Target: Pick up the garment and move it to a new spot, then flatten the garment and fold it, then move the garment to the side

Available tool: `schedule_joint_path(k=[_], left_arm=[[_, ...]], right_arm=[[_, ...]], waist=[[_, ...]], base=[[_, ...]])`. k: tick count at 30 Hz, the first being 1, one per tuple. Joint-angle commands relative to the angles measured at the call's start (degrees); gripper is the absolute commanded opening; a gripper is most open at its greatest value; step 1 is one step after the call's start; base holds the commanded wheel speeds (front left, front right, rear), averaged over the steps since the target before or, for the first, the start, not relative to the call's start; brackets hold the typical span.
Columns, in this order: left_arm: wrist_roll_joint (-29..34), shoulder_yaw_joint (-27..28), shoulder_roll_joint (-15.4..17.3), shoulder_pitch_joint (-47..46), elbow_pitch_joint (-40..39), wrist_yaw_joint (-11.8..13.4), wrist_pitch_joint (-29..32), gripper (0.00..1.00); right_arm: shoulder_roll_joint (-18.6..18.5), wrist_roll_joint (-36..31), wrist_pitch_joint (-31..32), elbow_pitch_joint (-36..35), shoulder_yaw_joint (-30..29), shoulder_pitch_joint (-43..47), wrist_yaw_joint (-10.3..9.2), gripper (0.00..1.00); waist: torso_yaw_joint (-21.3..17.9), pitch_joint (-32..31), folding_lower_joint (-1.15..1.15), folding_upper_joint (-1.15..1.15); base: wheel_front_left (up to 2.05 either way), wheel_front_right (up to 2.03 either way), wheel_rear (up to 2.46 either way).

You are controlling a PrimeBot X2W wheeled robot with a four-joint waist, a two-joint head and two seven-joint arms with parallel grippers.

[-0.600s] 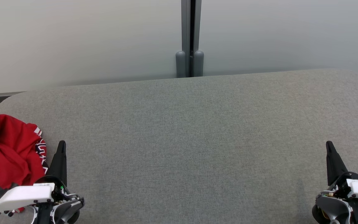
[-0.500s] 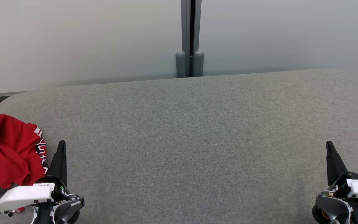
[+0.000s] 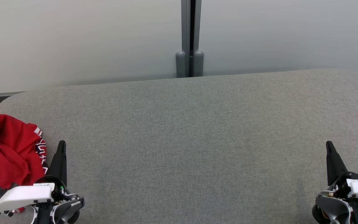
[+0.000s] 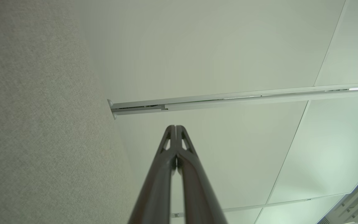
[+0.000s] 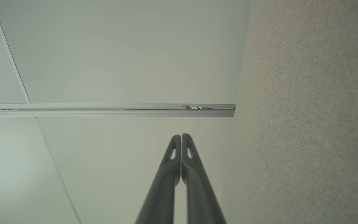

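Note:
A crumpled red garment (image 3: 6, 155) with a dark and white print lies on the grey fabric surface (image 3: 185, 140) at its far left edge. My left gripper (image 3: 61, 143) stands just to the right of the garment, shut and holding nothing. In the left wrist view its fingertips (image 4: 176, 128) press together against a pale wall. My right gripper (image 3: 328, 144) rests at the lower right, far from the garment, also shut and holding nothing. The right wrist view shows its fingertips (image 5: 181, 137) touching.
A pale partition wall (image 3: 82, 40) rises behind the surface, with a grey post (image 3: 190, 37) at its middle. The surface has rounded far corners and a wide stretch of bare fabric between the two grippers.

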Motion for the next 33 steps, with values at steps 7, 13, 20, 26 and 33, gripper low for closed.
schedule_joint_path(k=[7,13,20,26,33], left_arm=[[0.0,0.0,0.0,0.0,0.0,0.0,0.0,1.00],[-0.1,-1.0,-0.3,0.5,0.6,0.0,-0.8,1.00],[1.2,-2.5,0.0,-0.1,-0.2,0.0,-2.9,1.00],[5.1,-3.9,0.8,-0.6,-0.6,0.0,-4.5,1.00],[13.8,-4.7,1.0,-1.0,-2.4,0.0,-6.3,1.00]], right_arm=[[0.0,0.0,0.0,0.0,0.0,0.0,0.00,1.00],[0.2,-0.4,-0.5,0.3,0.2,0.8,-0.08,1.00],[-0.4,-2.5,-2.3,-0.7,1.3,0.8,-0.06,1.00],[-1.7,-6.2,-4.3,-1.3,2.6,0.6,-0.04,1.00],[-3.3,-13.5,-6.3,-2.3,3.7,0.2,-0.02,1.00]], waist=[[0.0,0.0,0.00,0.00],[0.0,0.0,0.00,0.00],[0.0,-0.1,0.00,0.00],[0.0,-0.3,0.00,0.00],[0.1,-0.5,0.00,0.00]], base=[[0.00,0.00,0.00],[0.00,0.00,0.00],[0.00,0.00,0.00],[0.00,0.00,0.00],[0.00,0.00,0.00]])
